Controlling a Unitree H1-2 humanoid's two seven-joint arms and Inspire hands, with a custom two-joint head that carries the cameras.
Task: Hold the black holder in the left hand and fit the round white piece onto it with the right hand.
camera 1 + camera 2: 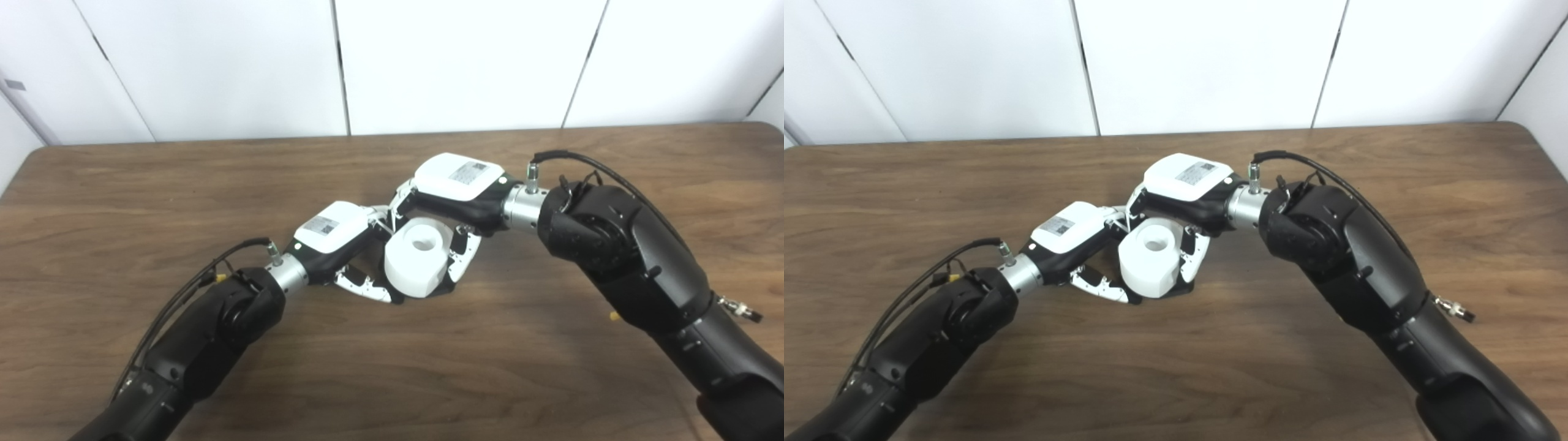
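The round white piece [416, 257] is a thick cylinder with a hole in its top, tilted slightly, at the middle of the table. My right hand [456, 187] arches over it from the right, its fingers [463, 252] closed against its sides. From the left my left hand [334, 231] reaches in, its fingers [365, 286] curling under the piece's base. Of the black holder [1178, 293] only a dark sliver shows beneath the white piece; the rest is hidden by the piece and the hands.
The brown wooden table [184, 196] spreads out on all sides of the hands. White wall panels [453, 61] stand behind its far edge. Both black forearms come in low over the table's near part.
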